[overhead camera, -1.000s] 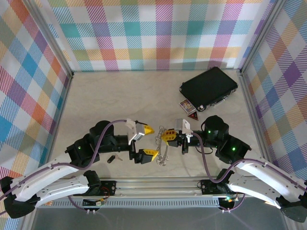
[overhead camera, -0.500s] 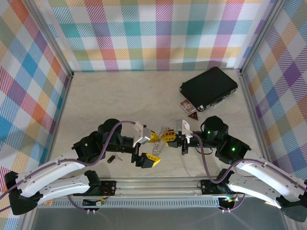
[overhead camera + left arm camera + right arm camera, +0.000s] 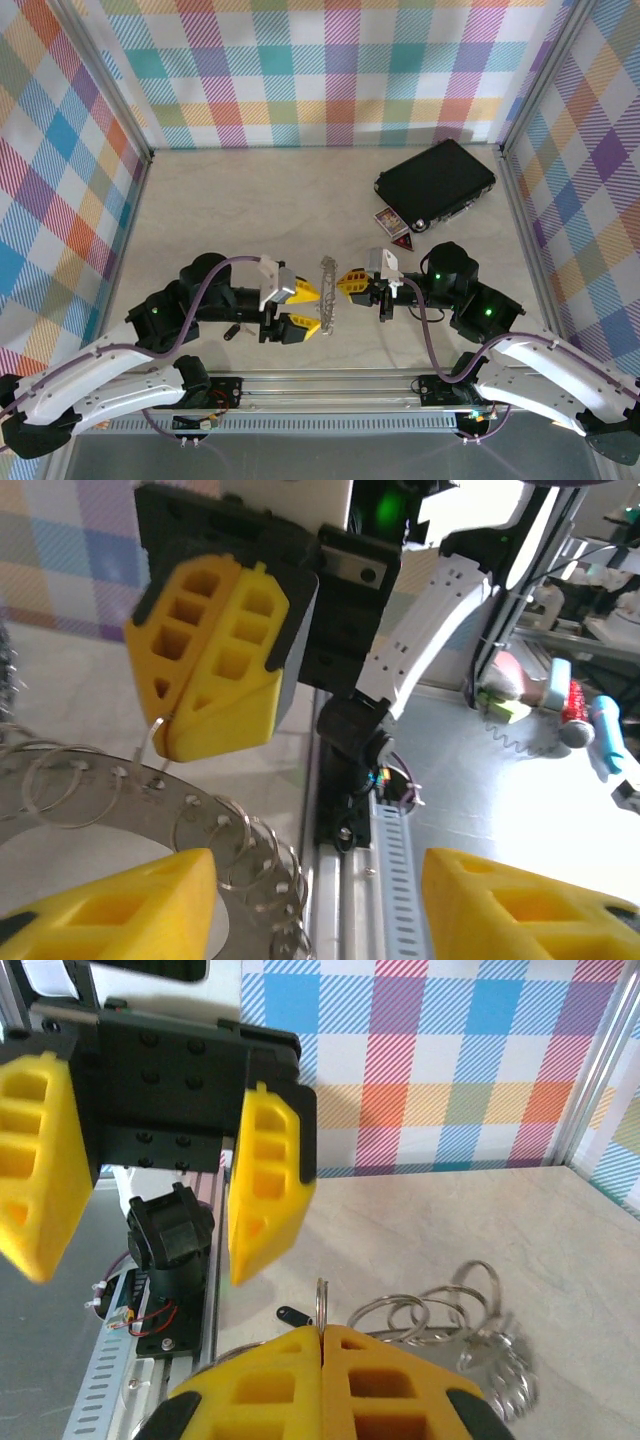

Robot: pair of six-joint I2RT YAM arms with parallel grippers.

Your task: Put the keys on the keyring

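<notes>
1. Top external view: the left gripper (image 3: pixel 312 310) and the right gripper (image 3: pixel 348 285) meet tip to tip near the table's (image 3: pixel 250 200) front rail. The keyring (image 3: pixel 327 296) stands edge-on between them, pinched by the right gripper's closed jaws. The left jaws stand partly apart, just beside the chain. The key (image 3: pixel 232 331) lies apart on the table by the left arm. Open beige tabletop stretches to the plaid walls (image 3: pixel 340 70), and a black case (image 3: pixel 435 185) lies at far right.

2. Left wrist view: the left gripper's own yellow fingers (image 3: pixel 110 900) are cut off at the bottom edge, and the gap between them is wide. The right gripper (image 3: pixel 175 730) clamps a wire loop of the keyring (image 3: pixel 90 810). The chain's coil runs off-frame at left.

3. Right wrist view: the right gripper (image 3: pixel 321 1335) is closed on one upright ring of the keyring (image 3: pixel 440 1310), while more rings hang above the table. A small dark item (image 3: pixel 292 1315) behind it is possibly the key. The left gripper (image 3: pixel 135 1250) hangs above, jaws apart.
</notes>
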